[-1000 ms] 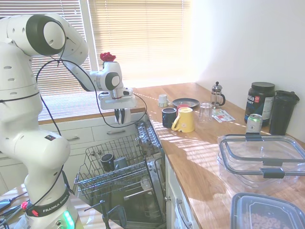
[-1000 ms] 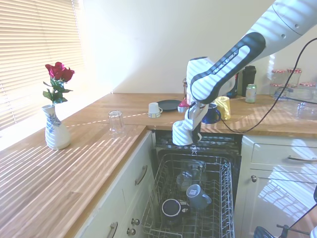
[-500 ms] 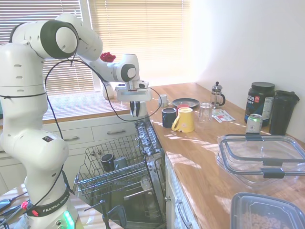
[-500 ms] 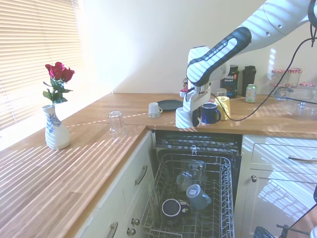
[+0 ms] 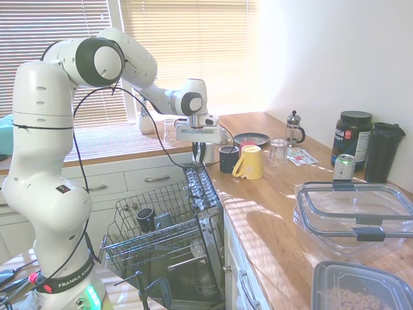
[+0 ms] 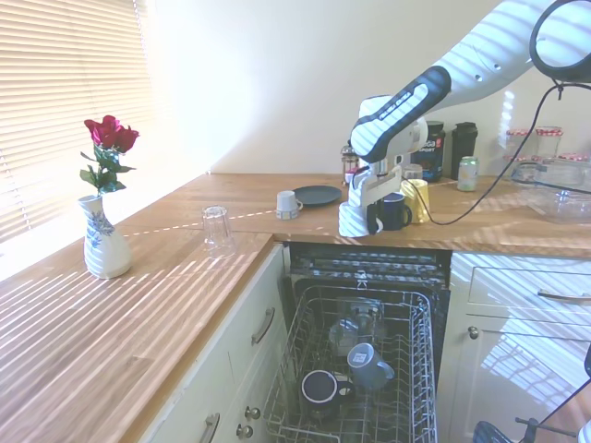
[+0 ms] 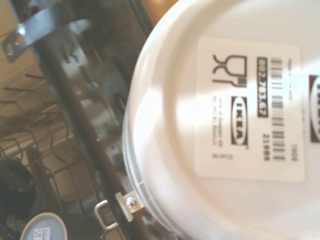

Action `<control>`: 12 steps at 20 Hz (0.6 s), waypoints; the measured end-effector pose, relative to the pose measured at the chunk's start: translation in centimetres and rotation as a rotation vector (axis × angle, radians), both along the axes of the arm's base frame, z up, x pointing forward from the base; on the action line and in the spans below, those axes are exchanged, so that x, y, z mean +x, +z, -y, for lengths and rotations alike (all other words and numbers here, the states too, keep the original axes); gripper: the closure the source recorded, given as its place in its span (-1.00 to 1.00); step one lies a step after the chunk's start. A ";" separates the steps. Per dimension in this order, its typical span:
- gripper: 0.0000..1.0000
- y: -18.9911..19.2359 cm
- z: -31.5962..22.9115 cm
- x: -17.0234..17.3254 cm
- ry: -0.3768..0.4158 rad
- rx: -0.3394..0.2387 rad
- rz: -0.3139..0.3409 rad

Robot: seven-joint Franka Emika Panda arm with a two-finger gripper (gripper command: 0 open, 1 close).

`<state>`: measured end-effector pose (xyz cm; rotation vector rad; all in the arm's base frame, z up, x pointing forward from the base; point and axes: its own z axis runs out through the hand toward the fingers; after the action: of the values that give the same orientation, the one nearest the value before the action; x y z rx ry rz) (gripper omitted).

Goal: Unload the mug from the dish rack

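Wooden counter [image 6: 277, 242] edge, gripper [image 6: 358, 214] clamped on white mug [image 6: 352, 220], upside down, above dish rack [image 6: 355, 369]

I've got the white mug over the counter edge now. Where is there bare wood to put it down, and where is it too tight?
Bare worktop lies by the counter edge, between the yellow mug and the clear container. It is crowded behind the white mug: dark mug, plate, glass.

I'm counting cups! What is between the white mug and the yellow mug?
A dark blue mug stands between the white mug and the yellow mug; both exterior views show it.
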<state>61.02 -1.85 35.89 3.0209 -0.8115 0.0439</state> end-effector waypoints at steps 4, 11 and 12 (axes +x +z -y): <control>1.00 -0.8 0.6 0.5 -0.011 -0.001 -0.008; 1.00 -1.6 2.5 2.6 -0.039 -0.014 -0.003; 1.00 -1.8 2.5 2.9 -0.040 -0.016 -0.007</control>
<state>63.97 -4.39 34.07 2.9877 -0.8659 0.0391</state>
